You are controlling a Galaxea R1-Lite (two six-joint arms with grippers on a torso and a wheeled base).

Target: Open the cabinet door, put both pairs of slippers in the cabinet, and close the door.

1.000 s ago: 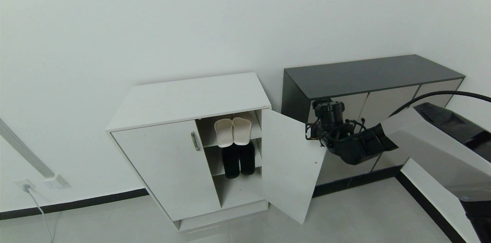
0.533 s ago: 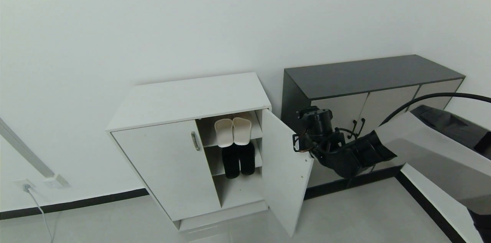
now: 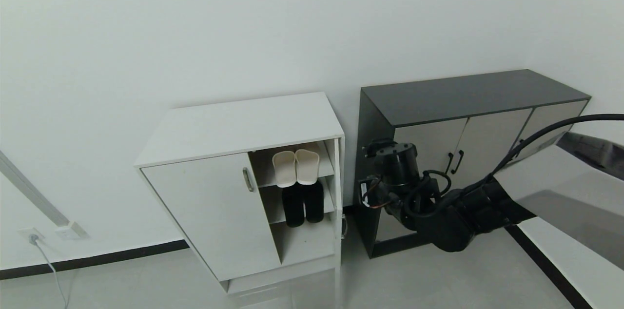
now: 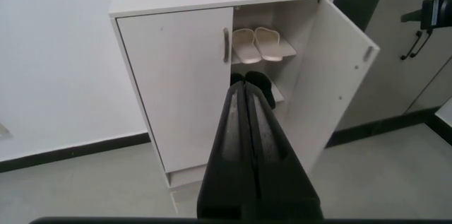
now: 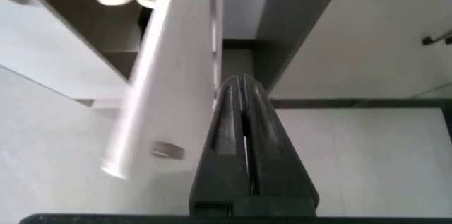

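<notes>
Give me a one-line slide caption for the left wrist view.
Left gripper, jaws shut, faces the white cabinet: door open, beige slippers on the upper shelf, black slippers below.

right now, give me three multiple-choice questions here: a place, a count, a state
1. Where does the cream pair of slippers sit in the white two-door cabinet? A. top shelf B. bottom shelf C. on the cabinet's top
2. How many pairs of slippers are inside the cabinet? A. one B. two C. three
3. How does the cabinet's right-hand door stand? A. shut B. open C. taken off
Answers: 1 A, it lies above the black pair of slippers; 2 B, one cream and one black pair show; 3 B, it stands out from the front, baring the inside.
</notes>
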